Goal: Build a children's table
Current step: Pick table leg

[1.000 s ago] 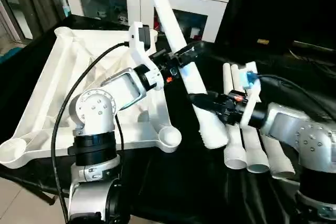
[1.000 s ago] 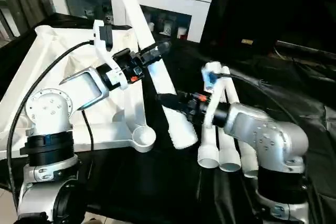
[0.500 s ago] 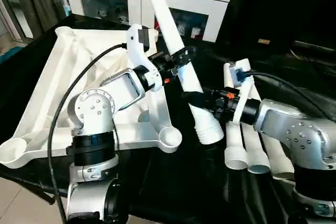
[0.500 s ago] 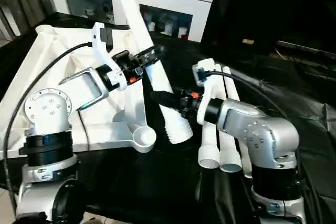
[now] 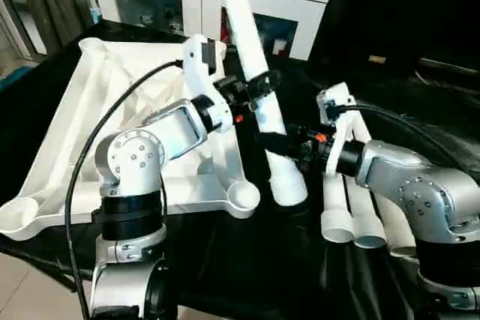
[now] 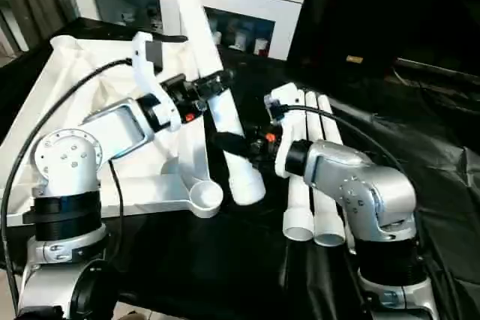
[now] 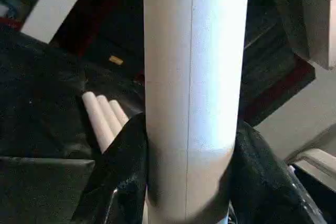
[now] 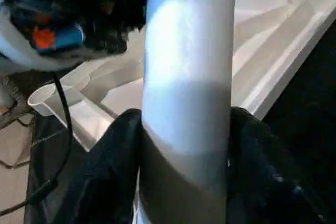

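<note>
The children's table top [image 5: 82, 103] lies upside down at the left, ribbed side up, with a round corner socket [image 5: 244, 196] nearest the middle. One white leg [image 5: 241, 24] stands steeply, its thick end [image 5: 289, 189] low beside that socket. My left gripper [image 5: 259, 82] is shut on the leg's middle; in the left wrist view its fingers [image 7: 123, 171] press against both sides of the leg. Lower down, my right gripper [image 5: 271, 142] is shut on the same leg, and its fingers [image 8: 118, 166] hug it. Three more legs [image 5: 352, 211] lie side by side on the right.
A black cloth [image 5: 247, 267] covers the work table. A white cabinet with glass doors [image 5: 161, 5] stands behind the table top. Dark furniture [image 5: 397, 13] fills the back right. The table's front edge and floor [image 5: 30, 282] show at the lower left.
The leg has swung more upright and its thick end has moved left toward the corner socket. My left gripper has closed on the leg. My right arm has moved left with it.
</note>
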Controlling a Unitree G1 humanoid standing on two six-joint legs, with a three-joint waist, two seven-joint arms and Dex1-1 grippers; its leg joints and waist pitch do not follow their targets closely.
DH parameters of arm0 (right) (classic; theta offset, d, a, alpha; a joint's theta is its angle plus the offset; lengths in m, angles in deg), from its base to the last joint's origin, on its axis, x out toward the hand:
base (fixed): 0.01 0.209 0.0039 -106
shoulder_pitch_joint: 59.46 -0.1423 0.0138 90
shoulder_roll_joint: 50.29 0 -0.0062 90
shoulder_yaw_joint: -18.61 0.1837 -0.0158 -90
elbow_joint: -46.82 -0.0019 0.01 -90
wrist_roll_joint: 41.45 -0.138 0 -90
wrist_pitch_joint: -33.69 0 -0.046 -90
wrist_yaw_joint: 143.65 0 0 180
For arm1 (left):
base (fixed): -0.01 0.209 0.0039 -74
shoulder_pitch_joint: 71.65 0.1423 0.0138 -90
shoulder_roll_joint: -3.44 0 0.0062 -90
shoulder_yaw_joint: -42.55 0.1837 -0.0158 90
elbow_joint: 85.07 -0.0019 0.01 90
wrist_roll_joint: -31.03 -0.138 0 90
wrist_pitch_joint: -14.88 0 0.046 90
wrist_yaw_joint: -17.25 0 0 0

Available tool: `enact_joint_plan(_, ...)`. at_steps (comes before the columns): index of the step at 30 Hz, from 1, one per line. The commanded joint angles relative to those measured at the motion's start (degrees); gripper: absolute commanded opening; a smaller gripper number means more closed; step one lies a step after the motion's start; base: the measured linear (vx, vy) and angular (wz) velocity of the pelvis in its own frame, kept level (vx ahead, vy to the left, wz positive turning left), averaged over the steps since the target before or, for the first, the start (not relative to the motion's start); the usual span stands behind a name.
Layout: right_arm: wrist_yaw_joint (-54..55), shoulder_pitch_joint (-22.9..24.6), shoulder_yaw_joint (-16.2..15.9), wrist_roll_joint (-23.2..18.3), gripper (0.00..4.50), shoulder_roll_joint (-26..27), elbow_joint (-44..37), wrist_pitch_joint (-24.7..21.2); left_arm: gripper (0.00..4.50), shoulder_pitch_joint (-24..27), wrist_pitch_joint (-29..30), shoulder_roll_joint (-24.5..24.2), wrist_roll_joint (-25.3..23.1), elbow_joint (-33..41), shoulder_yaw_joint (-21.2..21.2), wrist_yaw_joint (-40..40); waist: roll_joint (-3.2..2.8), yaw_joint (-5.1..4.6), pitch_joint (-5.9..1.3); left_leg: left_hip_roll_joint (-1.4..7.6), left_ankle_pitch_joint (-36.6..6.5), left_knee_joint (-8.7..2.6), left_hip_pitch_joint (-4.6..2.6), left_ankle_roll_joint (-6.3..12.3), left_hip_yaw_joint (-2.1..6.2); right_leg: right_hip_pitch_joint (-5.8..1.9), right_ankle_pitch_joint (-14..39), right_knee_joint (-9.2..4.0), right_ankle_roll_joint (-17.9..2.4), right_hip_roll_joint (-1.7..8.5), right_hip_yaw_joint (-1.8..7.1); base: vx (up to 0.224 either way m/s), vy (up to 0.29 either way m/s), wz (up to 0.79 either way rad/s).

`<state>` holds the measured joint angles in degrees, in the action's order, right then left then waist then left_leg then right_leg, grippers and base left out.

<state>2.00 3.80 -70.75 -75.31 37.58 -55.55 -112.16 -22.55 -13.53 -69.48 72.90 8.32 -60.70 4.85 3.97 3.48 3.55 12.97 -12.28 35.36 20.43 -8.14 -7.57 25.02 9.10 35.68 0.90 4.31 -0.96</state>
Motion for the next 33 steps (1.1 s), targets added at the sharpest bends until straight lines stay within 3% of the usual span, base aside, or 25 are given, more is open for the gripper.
enact_joint_plan(1,-1.01,-0.62,0.32,-0.16,2.85,-1.04,-0.92,0.38,1.83,-0.67,-0.27,-0.42,1.04,0.90,1.25,-1.75,-0.61,0.15,-4.13,-1.76,-4.89,-4.27,0.72,-0.41,-2.00,-4.29,9.99,-3.89,-8.85,0.61,0.51,0.000,0.000,0.00)
enact_joint_plan(6,-4.76,0.18,2.09,-3.62,3.22,-3.62,-2.53,-0.21,1.82,-1.04,-0.64,-4.79,1.74,1.63,4.07,-8.72,-0.59,0.34,-4.15,-1.77,-4.83,-4.31,0.65,-0.09,-1.96,-4.35,10.03,-3.71,-8.72,0.61,0.49,0.000,0.000,0.00)
enact_joint_plan(8,-6.52,0.66,2.23,-4.11,3.40,-5.79,-2.59,-0.85,1.82,-1.57,-0.14,-6.73,2.34,1.85,4.93,-11.78,-0.24,0.32,-4.12,-1.71,-4.73,-4.31,0.66,0.11,-2.05,-4.31,10.12,-3.75,-8.88,0.60,0.47,0.000,0.000,0.00)
enact_joint_plan(9,-6.79,0.74,2.21,-4.16,3.40,-6.16,-2.57,-0.97,1.82,-1.66,-0.05,-7.01,2.48,1.89,5.04,-12.27,-0.40,0.41,-4.14,-1.70,-4.27,-4.29,0.63,0.07,-2.05,-4.36,9.76,-3.65,-9.04,0.63,0.54,0.000,0.000,0.00)
enact_joint_plan(10,-8.44,1.13,2.12,-4.72,3.58,-7.74,-2.70,-1.76,1.82,-1.95,0.32,-8.40,2.98,2.17,5.66,-14.50,-0.01,0.40,-4.14,-1.84,-4.28,-4.22,0.70,0.18,-2.10,-4.44,10.20,-3.76,-8.94,0.59,0.46,0.000,0.000,0.00)
enact_joint_plan(14,-13.50,1.92,0.72,-5.93,3.63,-11.78,-3.32,-3.15,1.82,-2.61,0.52,-11.54,4.04,3.10,7.42,-19.90,-0.15,0.57,-4.03,-1.67,-4.27,-4.25,0.74,0.28,-2.13,-4.41,11.05,-3.68,-9.18,0.73,0.58,0.000,0.000,0.00)
enact_joint_plan(15,-14.23,1.96,0.22,-6.18,3.63,-12.45,-3.33,-3.20,1.82,-2.80,0.33,-12.00,4.27,3.13,7.79,-20.81,0.33,0.51,-4.09,-1.59,-4.35,-4.23,0.75,0.38,-2.19,-4.43,11.36,-3.71,-9.31,0.79,0.56,0.000,0.000,0.00)
enact_joint_plan(16,-15.16,2.01,-0.51,-6.43,3.63,-13.27,-3.35,-3.13,1.82,-3.06,0.05,-12.48,4.58,3.23,8.25,-21.93,0.11,0.66,-4.08,-1.66,-4.14,-4.18,0.72,0.43,-2.17,-4.39,11.73,-3.67,-9.45,0.83,0.54,0.000,0.000,0.00)
enact_joint_plan(20,-16.65,2.06,-1.97,-6.99,3.63,-13.67,-3.49,-2.73,1.82,-3.54,-0.40,-12.24,5.14,3.80,9.03,-23.36,0.30,0.62,-4.04,-1.63,-4.10,-4.10,0.81,0.33,-2.22,-4.38,12.72,-3.68,-9.55,0.90,0.56,0.000,0.000,0.00)
enact_joint_plan(21,-16.98,1.96,-2.49,-7.26,3.63,-13.55,-3.48,-2.83,1.82,-3.61,-0.71,-12.15,5.16,4.00,9.56,-24.05,0.59,0.64,-4.05,-1.63,-4.00,-4.08,0.88,0.39,-2.24,-4.42,13.11,-3.74,-9.44,0.94,0.57,0.000,0.000,0.00)
enact_joint_plan(23,-17.08,1.93,-3.06,-7.30,3.63,-13.16,-3.33,-2.96,1.82,-3.54,-1.02,-11.80,5.30,4.33,10.09,-24.52,0.44,0.66,-4.07,-1.59,-3.59,-4.07,0.92,0.22,-2.25,-4.35,12.82,-3.64,-9.56,0.94,0.58,0.000,0.000,0.00)
enact_joint_plan(24,-17.28,1.96,-3.60,-7.17,3.63,-12.95,-3.17,-2.94,1.82,-3.46,-1.47,-11.52,5.36,4.56,10.49,-24.94,0.88,0.71,-4.09,-1.61,-3.43,-4.02,0.93,0.41,-2.30,-4.39,12.79,-3.73,-9.43,0.91,0.56,0.000,0.000,0.00)
enact_joint_plan(30,-18.04,1.80,-4.93,-7.13,3.63,-12.52,-1.98,-2.63,1.82,-3.77,-2.52,-11.67,5.14,4.56,11.64,-26.85,0.79,0.97,-4.11,-1.56,-3.25,-4.09,0.89,0.15,-2.23,-4.31,13.42,-3.62,-8.68,0.96,0.55,0.000,0.000,0.00)
enact_joint_plan(33,-18.09,1.79,-5.23,-7.15,3.36,-12.45,-1.64,-2.42,1.82,-3.88,-2.75,-11.72,5.25,4.41,11.70,-27.06,0.78,1.23,-4.15,-1.54,-2.89,-4.06,0.82,0.07,-2.24,-4.31,12.53,-3.52,-8.90,0.96,0.56,0.000,0.000,0.00)
